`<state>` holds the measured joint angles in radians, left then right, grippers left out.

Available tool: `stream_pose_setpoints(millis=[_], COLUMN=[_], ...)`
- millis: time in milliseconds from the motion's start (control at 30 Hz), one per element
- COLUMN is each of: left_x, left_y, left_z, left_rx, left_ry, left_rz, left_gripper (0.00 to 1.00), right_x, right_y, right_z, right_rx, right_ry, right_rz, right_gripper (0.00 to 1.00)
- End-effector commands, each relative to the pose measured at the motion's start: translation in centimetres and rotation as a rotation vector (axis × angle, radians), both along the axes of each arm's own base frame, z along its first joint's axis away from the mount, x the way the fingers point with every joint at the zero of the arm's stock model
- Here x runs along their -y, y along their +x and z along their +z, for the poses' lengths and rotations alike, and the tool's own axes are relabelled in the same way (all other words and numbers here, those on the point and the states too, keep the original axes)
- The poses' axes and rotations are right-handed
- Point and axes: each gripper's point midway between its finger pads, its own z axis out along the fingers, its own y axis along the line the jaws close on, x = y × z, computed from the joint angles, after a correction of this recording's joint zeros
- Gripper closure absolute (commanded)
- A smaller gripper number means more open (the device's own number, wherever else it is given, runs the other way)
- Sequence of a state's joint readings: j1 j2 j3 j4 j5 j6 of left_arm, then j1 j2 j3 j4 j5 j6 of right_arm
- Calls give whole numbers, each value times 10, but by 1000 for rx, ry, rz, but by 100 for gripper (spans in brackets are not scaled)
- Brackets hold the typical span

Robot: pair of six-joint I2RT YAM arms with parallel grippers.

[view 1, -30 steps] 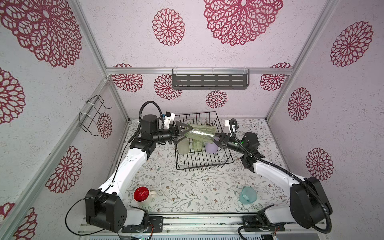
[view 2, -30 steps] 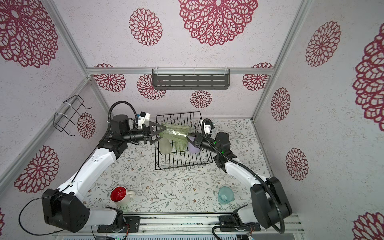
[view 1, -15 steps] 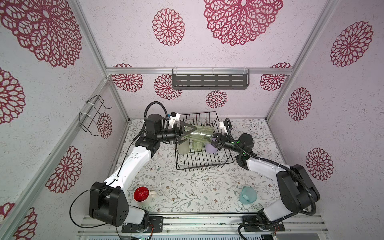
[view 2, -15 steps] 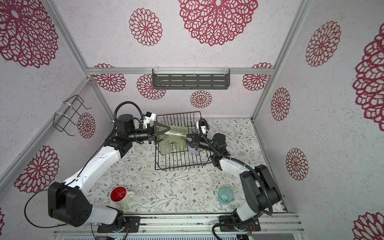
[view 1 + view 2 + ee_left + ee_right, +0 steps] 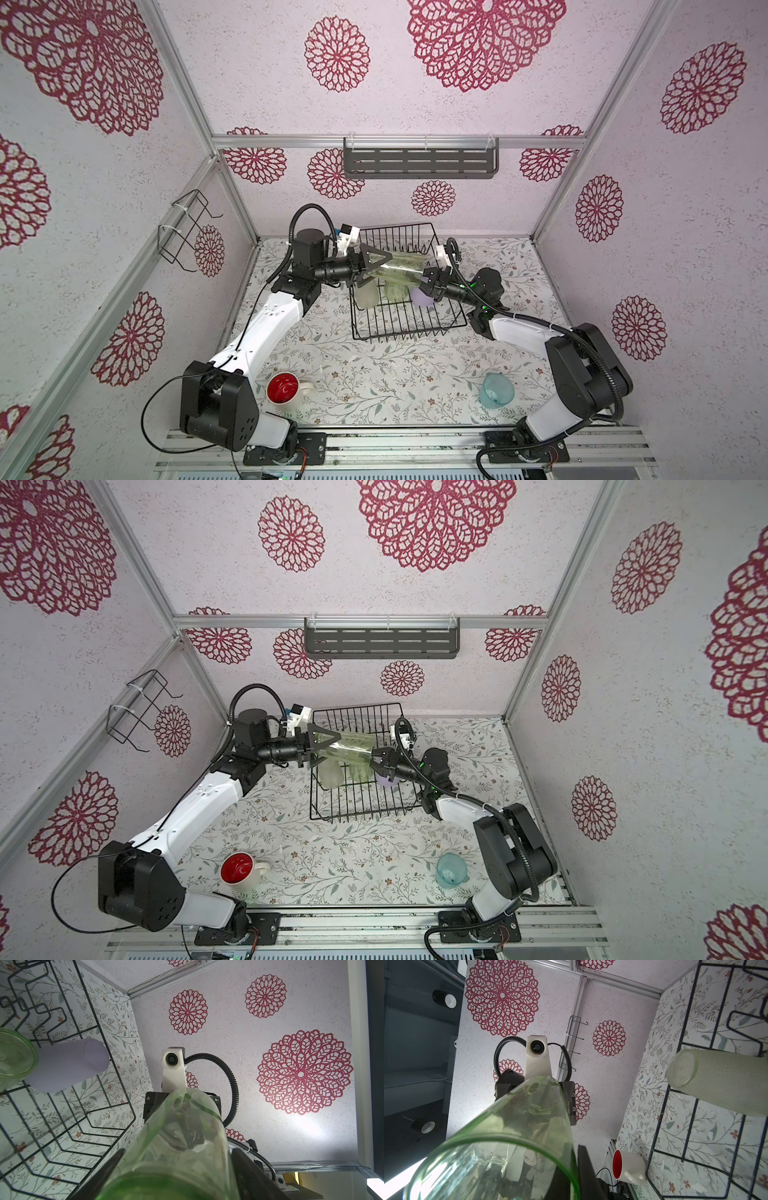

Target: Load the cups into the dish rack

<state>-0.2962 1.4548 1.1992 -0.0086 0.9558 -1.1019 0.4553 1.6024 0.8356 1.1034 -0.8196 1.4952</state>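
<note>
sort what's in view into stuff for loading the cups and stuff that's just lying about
For the job:
- rack
- green glass
- frosted tumbler
- pale green tumbler
- lilac tumbler
- mug
- teal cup

Just lying about:
- grey shelf
- wire holder

Glossy clear green glass (image 5: 401, 266), matt plastic lilac tumbler (image 5: 68, 1066), grainy frosted tumbler (image 5: 720, 1082), thin black wire rack (image 5: 407, 325), glossy smooth mug (image 5: 284, 387)

Pale rosette-stamped walls (image 5: 249, 83) ring me — grey shelf (image 5: 419, 163) at twelve o'clock, wire holder (image 5: 185, 232) at ten, floral tabletop (image 5: 395, 374) beneath.
</note>
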Motion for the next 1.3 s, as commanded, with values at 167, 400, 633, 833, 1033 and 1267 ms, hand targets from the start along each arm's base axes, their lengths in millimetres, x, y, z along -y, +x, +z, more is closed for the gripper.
stream_pose_setpoints(millis=[167,400,633,833,1033,1267], left_x=[-7,-22,-31,-40,-46,-52], left_y=[8,14,15,12,7,4], left_z=[-15,-30,-41,-45,-55,-67], left_rx=[-10,-10,-6,22,37,67], left_ry=[28,124,219,301,383,518], left_rz=[35,104,133,160,169,192], left_gripper=[29,31,32,32,33,35], right_x=[1,2,7,19,48,67], right_y=[6,12,17,18,17,14], right_z=[20,15,-1,-19,-35,-40], right_rx=[82,76,105,165,227,257], right_ry=[59,56,-86,-338,-605,-736], right_rz=[-36,-60,-117,-197,-302,-360], right_gripper=[74,65,58,54,52,51])
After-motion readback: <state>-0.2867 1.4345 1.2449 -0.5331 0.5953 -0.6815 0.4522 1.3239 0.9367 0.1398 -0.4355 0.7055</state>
